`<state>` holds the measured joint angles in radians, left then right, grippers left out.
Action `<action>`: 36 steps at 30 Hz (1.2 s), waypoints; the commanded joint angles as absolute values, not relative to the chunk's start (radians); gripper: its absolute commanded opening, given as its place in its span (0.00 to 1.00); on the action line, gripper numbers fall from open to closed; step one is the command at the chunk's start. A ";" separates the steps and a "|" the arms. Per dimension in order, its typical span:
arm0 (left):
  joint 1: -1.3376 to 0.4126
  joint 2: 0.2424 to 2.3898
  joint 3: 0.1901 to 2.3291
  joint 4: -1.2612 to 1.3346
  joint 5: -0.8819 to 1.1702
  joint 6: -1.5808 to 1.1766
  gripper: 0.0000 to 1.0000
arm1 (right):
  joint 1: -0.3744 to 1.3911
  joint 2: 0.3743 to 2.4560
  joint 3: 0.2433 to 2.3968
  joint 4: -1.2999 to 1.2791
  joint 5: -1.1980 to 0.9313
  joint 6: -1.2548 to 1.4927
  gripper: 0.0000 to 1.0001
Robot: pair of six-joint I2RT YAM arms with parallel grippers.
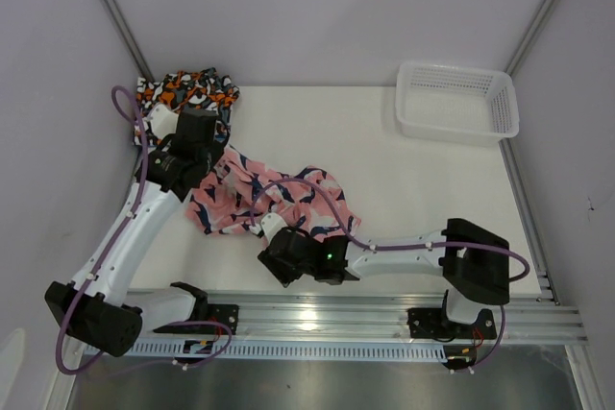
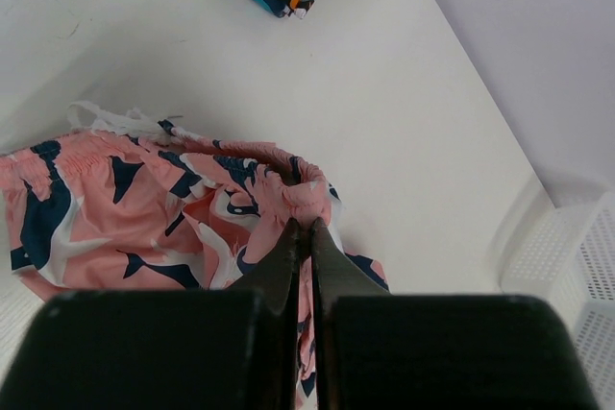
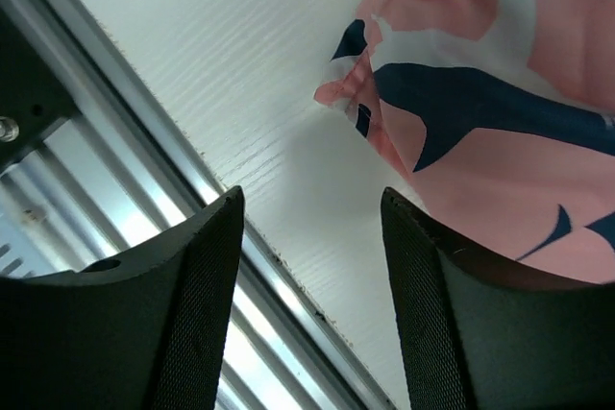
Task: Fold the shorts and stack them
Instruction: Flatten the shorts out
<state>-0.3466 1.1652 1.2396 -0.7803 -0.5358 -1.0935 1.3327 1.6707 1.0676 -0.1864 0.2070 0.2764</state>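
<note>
On the white table (image 1: 404,189), our left gripper (image 2: 306,237) pinches the pink-navy shorts (image 1: 279,194), likely anchoring them; our right gripper (image 3: 309,208) gapes empty beside their edge.

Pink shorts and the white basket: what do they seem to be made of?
The pink shorts look like soft, matte, thin fabric: they crumple into loose folds and have a gathered waistband. The basket is probably rigid white plastic, slightly glossy, with perforated mesh walls.

You've got a white surface (image 1: 404,189), pale lilac walls (image 1: 317,7) at 9, 12 and 3 o'clock, aluminium rail (image 1: 336,314) at 6, even light.
</note>
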 commanded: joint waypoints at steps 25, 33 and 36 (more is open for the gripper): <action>-0.287 1.124 1.241 -0.750 -0.446 -1.058 0.00 | 1.390 1.951 1.186 -0.011 0.534 0.383 0.43; -0.282 1.118 1.236 -0.750 -0.443 -1.057 0.00 | 1.411 1.956 1.114 0.015 0.529 0.428 0.30; -0.282 1.120 1.233 -0.749 -0.446 -1.057 0.00 | 1.416 1.934 1.112 -0.030 0.561 0.443 0.01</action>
